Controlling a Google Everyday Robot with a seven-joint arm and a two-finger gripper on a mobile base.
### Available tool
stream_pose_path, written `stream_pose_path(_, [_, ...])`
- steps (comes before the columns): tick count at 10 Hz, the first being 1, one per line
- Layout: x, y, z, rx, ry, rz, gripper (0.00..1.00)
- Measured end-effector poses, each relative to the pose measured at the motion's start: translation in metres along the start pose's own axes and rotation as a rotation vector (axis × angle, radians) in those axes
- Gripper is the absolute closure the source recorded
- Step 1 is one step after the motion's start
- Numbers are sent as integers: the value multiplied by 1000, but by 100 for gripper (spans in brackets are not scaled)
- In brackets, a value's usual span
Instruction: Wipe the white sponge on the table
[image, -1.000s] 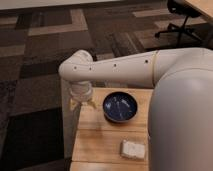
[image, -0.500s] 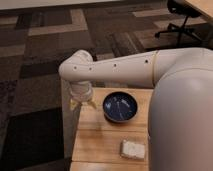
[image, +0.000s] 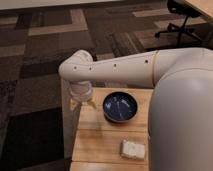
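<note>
The white sponge (image: 133, 149) lies flat near the front edge of the wooden table (image: 98, 136). My gripper (image: 83, 104) hangs at the table's far left corner, pointing down from the white arm that reaches across from the right. Its two fingers stand apart, open, with nothing between them. The sponge is well to the right of the gripper and nearer the camera, untouched.
A dark blue bowl (image: 121, 107) sits on the table just right of the gripper and behind the sponge. My large white body (image: 182, 125) covers the table's right side. Patterned carpet surrounds the table, with an office chair (image: 181, 20) at the far right.
</note>
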Motion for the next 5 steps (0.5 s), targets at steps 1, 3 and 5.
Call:
stream_pose_path(1, [0, 0, 0, 0, 0, 0, 35])
stream_pose_path(3, [3, -12, -7, 41, -26, -1, 35])
stream_pose_path(5, [10, -24, -15, 54, -58, 9, 35])
